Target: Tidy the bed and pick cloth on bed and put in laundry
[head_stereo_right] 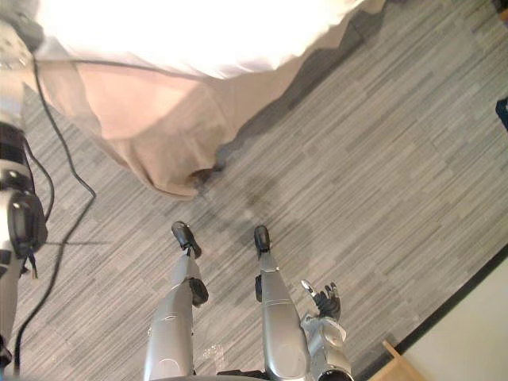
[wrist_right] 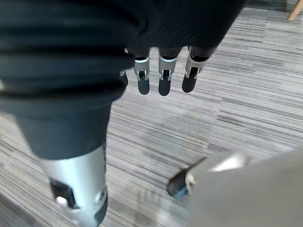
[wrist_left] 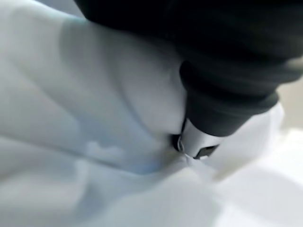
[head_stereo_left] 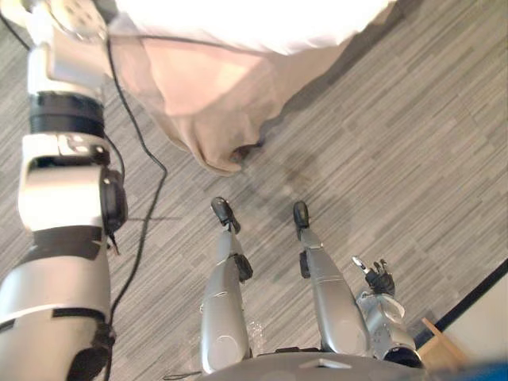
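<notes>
The white sheet (head_stereo_right: pixel 198 32) is lying spread across the top of the bed (head_stereo_right: pixel 262 83), at the far edge of the head views. In the left wrist view the same white sheet is bunching into soft folds right against the left hand (wrist_left: pixel 227 85). The left hand is pressing into this fabric, and the fabric is hiding so much of it that I cannot tell whether it is gripping or lying flat. The left arm is reaching up along the left side of the head views toward the bed's near edge.

Below the sheet, a beige cover (head_stereo_left: pixel 206 119) is hanging down the bed's side, its lowest corner touching the floor (head_stereo_left: pixel 381 143), which is grey striped carpet.

The right hand (head_stereo_left: pixel 379 279) is hanging low beside the robot, well apart from the bed. Its fingers (wrist_right: pixel 163 82) are pointing down at the carpet, straight and relaxed, holding nothing.

A wooden corner (head_stereo_left: pixel 440 349) is showing near the right hand.
</notes>
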Robot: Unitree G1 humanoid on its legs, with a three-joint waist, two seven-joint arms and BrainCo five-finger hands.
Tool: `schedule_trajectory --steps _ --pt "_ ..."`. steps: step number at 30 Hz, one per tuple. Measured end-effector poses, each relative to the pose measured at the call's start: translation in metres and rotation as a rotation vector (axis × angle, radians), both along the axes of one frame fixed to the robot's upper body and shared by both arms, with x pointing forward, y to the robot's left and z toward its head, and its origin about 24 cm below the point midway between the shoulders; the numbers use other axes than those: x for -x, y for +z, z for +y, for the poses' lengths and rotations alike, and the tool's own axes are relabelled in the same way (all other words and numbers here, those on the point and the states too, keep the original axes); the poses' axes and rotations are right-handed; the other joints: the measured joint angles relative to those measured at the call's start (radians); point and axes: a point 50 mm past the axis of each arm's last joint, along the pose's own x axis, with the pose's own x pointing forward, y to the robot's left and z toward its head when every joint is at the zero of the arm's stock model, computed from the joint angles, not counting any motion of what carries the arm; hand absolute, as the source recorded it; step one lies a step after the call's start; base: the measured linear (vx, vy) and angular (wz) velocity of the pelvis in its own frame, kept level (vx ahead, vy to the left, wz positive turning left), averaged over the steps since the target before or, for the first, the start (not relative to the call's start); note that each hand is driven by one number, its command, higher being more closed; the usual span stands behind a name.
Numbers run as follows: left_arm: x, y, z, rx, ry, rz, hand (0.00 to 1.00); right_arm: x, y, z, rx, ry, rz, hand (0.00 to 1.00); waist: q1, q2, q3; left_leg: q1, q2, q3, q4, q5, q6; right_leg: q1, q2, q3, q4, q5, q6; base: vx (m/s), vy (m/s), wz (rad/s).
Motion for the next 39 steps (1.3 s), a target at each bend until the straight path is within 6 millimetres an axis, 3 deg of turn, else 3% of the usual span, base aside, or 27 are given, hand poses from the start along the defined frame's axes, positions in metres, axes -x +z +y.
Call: schedule_trajectory --steps 7,10,13,14,17,24,28,31,33,36,39 --pt "-0.011 -0.103 -0.013 -0.189 -0.055 0.291 1.0 0.013 -0.007 -0.002 0.007 0.051 0.058 0.0 0.034 0.0 -0.026 0.136 -0.029 -0.014 0.0 -0.048 0.012 0.154 -0.032 -0.037 0.009 -0.04 0.001 0.04 0.028 0.2" --pt "-0.004 -0.151 -0.014 -0.228 -0.086 0.412 1.0 0.023 -0.012 -0.001 0.018 0.086 0.103 0.0 0.037 0.001 -0.044 0.191 -0.05 -0.021 0.001 -0.046 0.021 0.218 -0.054 -0.05 0.01 -0.063 0.008 0.07 0.036 0.22" --pt "0.016 -0.206 -0.015 -0.248 -0.137 0.533 1.0 0.041 -0.018 -0.006 0.029 0.081 0.157 0.0 0.038 0.0 -0.081 0.25 -0.072 -0.021 0.006 -0.044 0.022 0.296 -0.075 -0.079 0.005 -0.089 0.013 0.09 -0.002 0.3" --pt "0.028 -0.229 -0.014 -0.244 -0.155 0.586 0.0 0.049 -0.021 -0.007 0.03 0.076 0.184 0.0 0.04 -0.001 -0.105 0.273 -0.077 -0.023 0.006 -0.044 0.022 0.331 -0.079 -0.091 -0.002 -0.099 0.013 0.09 -0.026 0.35" --pt "0.06 -0.278 -0.018 -0.191 -0.209 0.687 0.0 0.066 -0.029 -0.01 0.044 0.098 0.257 0.0 0.062 0.001 -0.173 0.317 -0.076 -0.031 0.003 -0.05 0.015 0.398 -0.075 -0.112 -0.03 -0.109 0.006 0.06 -0.055 0.19" --pt "0.105 -0.344 -0.021 0.05 -0.184 0.831 0.0 0.087 -0.039 -0.016 0.116 0.244 0.412 0.0 0.061 0.015 -0.231 0.412 -0.059 -0.09 0.0 -0.078 0.0 0.523 -0.046 -0.157 -0.071 -0.125 -0.013 0.02 -0.072 0.11" --pt "0.17 -0.424 -0.039 0.28 -0.178 1.129 0.0 0.098 -0.043 -0.021 0.119 0.258 0.472 0.0 0.064 0.019 -0.255 0.453 -0.069 -0.14 0.0 -0.089 -0.007 0.6 -0.048 -0.204 -0.086 -0.147 -0.012 0.05 -0.053 0.32" --pt "0.214 -0.468 -0.05 0.405 -0.126 1.335 0.0 0.1 -0.044 -0.023 0.12 0.263 0.483 0.0 0.092 0.012 -0.265 0.468 -0.073 -0.164 0.0 -0.09 -0.008 0.635 -0.046 -0.225 -0.097 -0.151 -0.013 0.05 -0.037 0.32" --pt "0.252 -0.497 -0.046 0.512 -0.004 1.493 0.0 0.097 -0.044 -0.021 0.116 0.279 0.478 0.0 0.097 0.002 -0.27 0.49 -0.08 -0.189 0.0 -0.092 -0.01 0.675 -0.047 -0.248 -0.105 -0.157 -0.011 0.02 -0.025 0.3" --pt "0.287 -0.512 -0.034 0.598 0.135 1.596 0.0 0.097 -0.044 -0.021 0.111 0.28 0.474 0.0 0.099 -0.003 -0.274 0.514 -0.086 -0.194 -0.001 -0.094 -0.01 0.705 -0.051 -0.257 -0.104 -0.164 -0.006 -0.01 0.0 0.13" --pt "0.31 -0.52 -0.032 0.635 0.2 1.672 0.0 0.103 -0.047 -0.02 0.091 0.275 0.497 0.0 0.095 -0.004 -0.277 0.526 -0.09 -0.197 -0.001 -0.098 -0.006 0.713 -0.053 -0.255 -0.103 -0.169 -0.003 0.0 0.0 0.0"
